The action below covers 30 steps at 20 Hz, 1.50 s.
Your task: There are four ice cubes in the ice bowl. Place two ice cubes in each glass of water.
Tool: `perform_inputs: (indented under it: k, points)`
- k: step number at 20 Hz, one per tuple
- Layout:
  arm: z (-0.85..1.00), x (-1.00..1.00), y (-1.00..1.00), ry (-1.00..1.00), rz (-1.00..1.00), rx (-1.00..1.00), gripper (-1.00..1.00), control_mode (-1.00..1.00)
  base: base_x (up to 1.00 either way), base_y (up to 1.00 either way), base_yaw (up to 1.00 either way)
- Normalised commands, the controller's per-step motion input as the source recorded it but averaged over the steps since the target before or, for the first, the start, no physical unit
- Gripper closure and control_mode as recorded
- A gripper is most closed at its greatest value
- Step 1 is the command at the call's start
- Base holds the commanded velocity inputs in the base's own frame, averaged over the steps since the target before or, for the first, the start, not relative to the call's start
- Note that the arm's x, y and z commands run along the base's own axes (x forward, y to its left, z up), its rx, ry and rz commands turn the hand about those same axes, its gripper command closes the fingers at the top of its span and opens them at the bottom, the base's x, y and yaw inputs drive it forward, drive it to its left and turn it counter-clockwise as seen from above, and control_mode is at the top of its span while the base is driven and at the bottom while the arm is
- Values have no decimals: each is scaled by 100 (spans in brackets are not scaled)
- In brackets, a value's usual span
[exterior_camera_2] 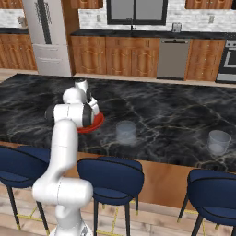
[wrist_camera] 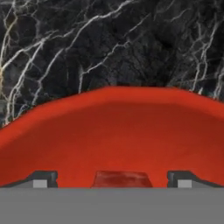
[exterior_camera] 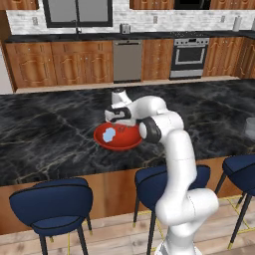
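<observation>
The gripper [wrist_camera: 112, 177] hangs low inside the ice bowl [exterior_camera: 130, 141], its jaws spread wide apart with nothing clamped between them. In the hand view the two dark fingertips [wrist_camera: 43, 178] stand far to either side, and between them lies a small reddish block on the bowl's red floor; whether that block is one of the ice cubes tinted by the bowl cannot be told. Beyond the jaws the bowl's inner wall rises to its rim, and past the rim spreads the black marble counter [wrist_camera: 109, 43]. From the left base view the hand sits over the far, right part of the bowl, while pale-blue ice cubes [exterior_camera: 109, 133] lie clustered toward the bowl's left side, beside the jaws and not between them; how many there are cannot be counted. In the right base view the arm's elbow covers most of the bowl, leaving only a red sliver of rim showing. A glass of water [exterior_camera_2: 126, 132] stands on the counter to the right of the jaws, near the bowl, and a second glass [exterior_camera_2: 218, 141] stands well apart, farther right along the same counter edge.
</observation>
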Motion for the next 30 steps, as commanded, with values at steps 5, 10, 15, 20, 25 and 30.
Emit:
perform_inputs:
  k: [5,10,15,20,25,30]
  points:
    - [-43,3,1,15,0,-2,-100,-100,0,0,0]
    - [-22,-71,1,7,0,-1,100,-100,0,0,0]
    - [1,-100,-7,0,-2,1,100,-100,0,0,0]
    - [84,-82,-73,-13,-7,19,100,-100,0,0,0]
    - [67,-65,-100,-25,-4,7,100,-100,0,0,0]
    - [7,-49,-100,-25,-9,0,100,-100,0,0,0]
